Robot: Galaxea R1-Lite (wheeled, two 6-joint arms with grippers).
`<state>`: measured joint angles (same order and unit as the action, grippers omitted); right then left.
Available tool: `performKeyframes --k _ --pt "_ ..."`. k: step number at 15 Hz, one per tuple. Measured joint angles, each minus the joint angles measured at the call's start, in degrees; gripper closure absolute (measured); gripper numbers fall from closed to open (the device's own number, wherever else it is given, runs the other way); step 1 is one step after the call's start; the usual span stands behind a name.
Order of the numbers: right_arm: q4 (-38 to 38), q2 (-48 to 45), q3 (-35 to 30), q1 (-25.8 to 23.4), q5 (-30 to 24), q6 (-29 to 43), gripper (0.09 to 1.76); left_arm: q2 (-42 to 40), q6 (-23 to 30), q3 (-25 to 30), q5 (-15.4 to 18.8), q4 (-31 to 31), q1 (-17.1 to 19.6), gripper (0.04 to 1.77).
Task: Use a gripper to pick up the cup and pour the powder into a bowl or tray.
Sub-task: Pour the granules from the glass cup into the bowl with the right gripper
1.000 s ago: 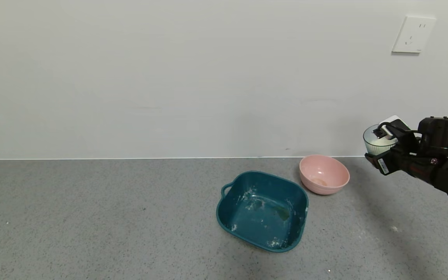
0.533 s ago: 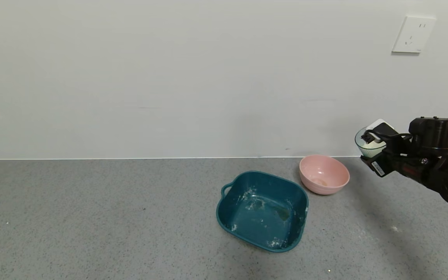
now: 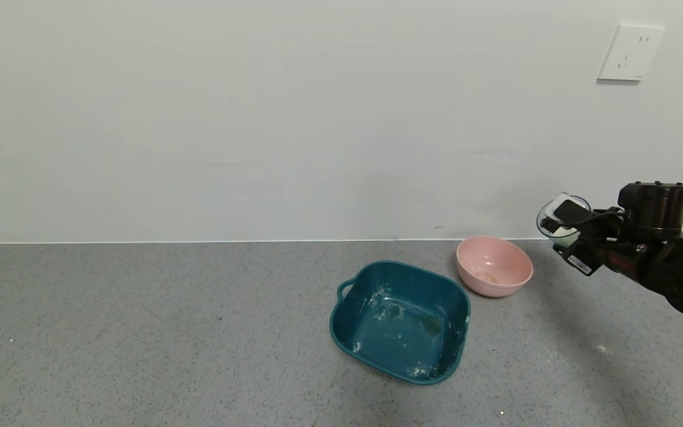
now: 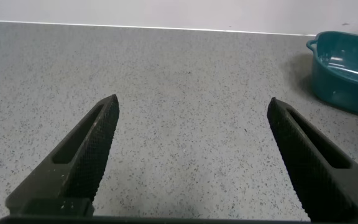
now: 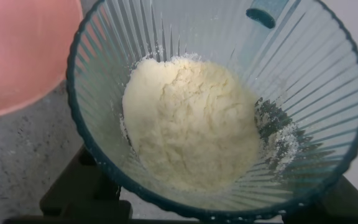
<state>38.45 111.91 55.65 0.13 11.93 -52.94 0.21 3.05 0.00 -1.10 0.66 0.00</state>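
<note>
Off to the right of the pink bowl (image 3: 494, 265), I am seeing my right gripper (image 3: 565, 228) clamping the cup (image 3: 559, 220) in the air, tilting it, powder (image 5: 188, 121) heaped inside. The teal tray (image 3: 399, 321) is sitting just beside the bowl (dusted white). My left gripper (image 4: 191, 155) is hanging spread wide over bare countertop (image 4: 185, 93).

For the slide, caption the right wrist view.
Ribbed cup of white powder beside the pink bowl.
</note>
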Motion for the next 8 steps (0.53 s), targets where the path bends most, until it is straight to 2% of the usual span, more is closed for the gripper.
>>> performKeyframes --k 8 --pt "1.3 0.5 0.1 1.5 0.0 -13.2 0.51 0.0 0.0 0.0 0.0 0.0 0.0 0.09"
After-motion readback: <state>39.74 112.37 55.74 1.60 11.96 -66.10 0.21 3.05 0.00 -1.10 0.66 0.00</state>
